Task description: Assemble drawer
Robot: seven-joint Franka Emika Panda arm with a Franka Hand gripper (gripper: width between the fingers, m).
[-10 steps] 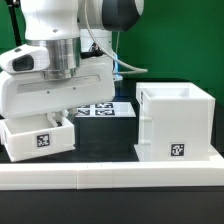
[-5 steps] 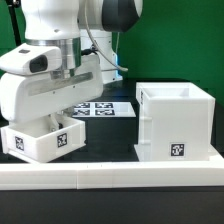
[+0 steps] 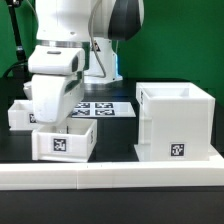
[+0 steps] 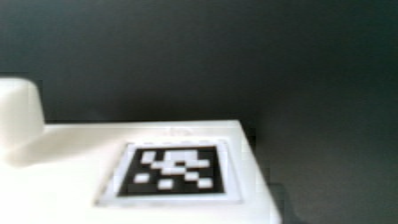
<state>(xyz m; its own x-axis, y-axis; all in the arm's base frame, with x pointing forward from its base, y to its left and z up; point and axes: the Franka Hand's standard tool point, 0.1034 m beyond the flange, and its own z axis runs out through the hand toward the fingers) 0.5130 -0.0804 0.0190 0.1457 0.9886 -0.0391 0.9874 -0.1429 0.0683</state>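
Note:
My gripper [image 3: 57,123] reaches down into a shallow white drawer tray [image 3: 80,146] and is shut on its wall; the fingertips are hidden by the hand and the tray. The tray sits at the table's front, left of centre in the exterior view, with its tag facing the camera. In the wrist view the tray's white face and tag [image 4: 175,171] fill the lower part, close under the camera. The tall white casing [image 3: 175,122] stands open-topped on the exterior view's right, apart from the tray. A second tray [image 3: 19,114] lies at the far left, partly hidden behind the arm.
The long low white rail [image 3: 110,176] runs along the table's front edge. The marker board [image 3: 103,108] lies flat behind the tray, between the arm and the casing. A green wall closes the back. A rounded white shape [image 4: 15,120] shows in the wrist view.
The arm has turned in place, carrying the tray with it. The tray's tag now faces front. The second tray at the left has come into sight.

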